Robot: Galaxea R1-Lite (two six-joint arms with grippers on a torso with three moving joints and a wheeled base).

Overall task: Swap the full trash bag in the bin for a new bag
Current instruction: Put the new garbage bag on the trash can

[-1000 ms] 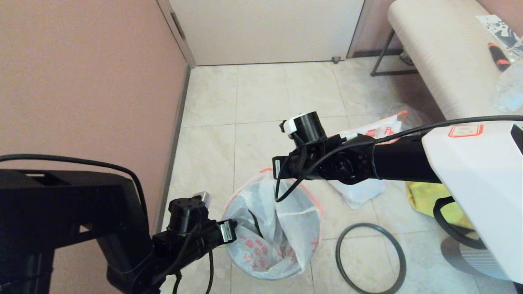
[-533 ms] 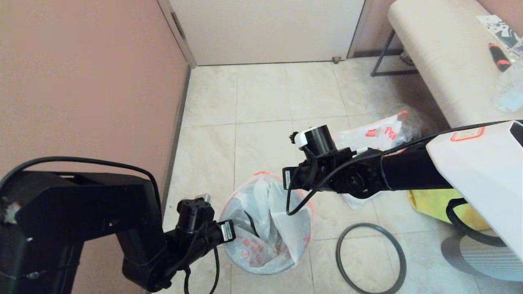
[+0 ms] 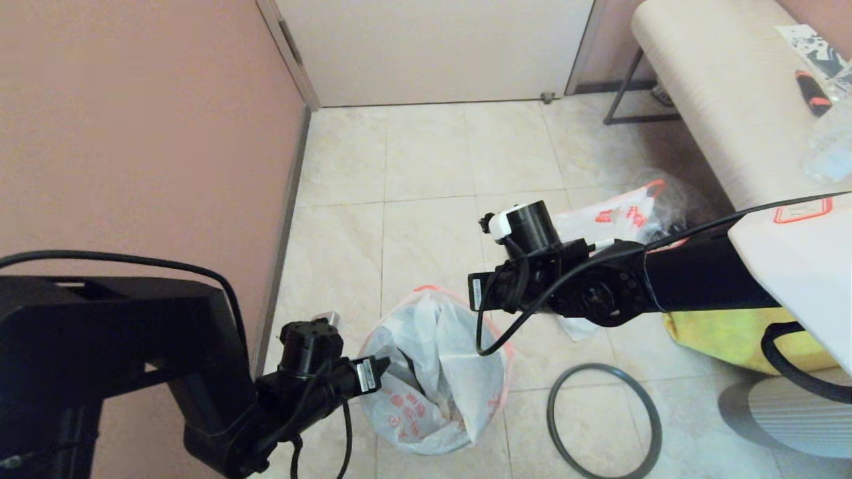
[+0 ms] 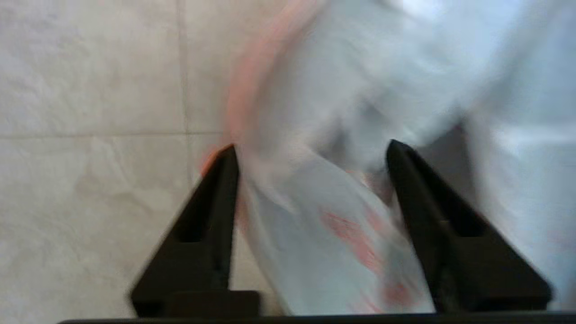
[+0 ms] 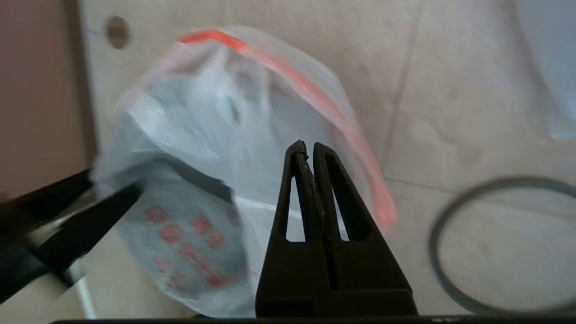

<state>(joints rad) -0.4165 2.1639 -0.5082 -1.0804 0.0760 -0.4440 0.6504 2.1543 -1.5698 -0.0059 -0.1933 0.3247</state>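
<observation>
Tiled floor (image 3: 426, 166); lined bin (image 3: 436, 426); hoop (image 3: 602, 420)

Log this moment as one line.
left tool: open at new bag's rim | right tool: shut above bag mouth, empty | bag drapes over bin | hoop on floor | full trash bag behind

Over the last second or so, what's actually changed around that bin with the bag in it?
The left gripper has opened and let go of the new bag at the bin's left edge; its fingers now straddle loose plastic. The right gripper, shut, has shifted right above the bin, and the bag's mouth has slumped narrower. The hoop, full trash bag and yellow tote stayed put.
</observation>
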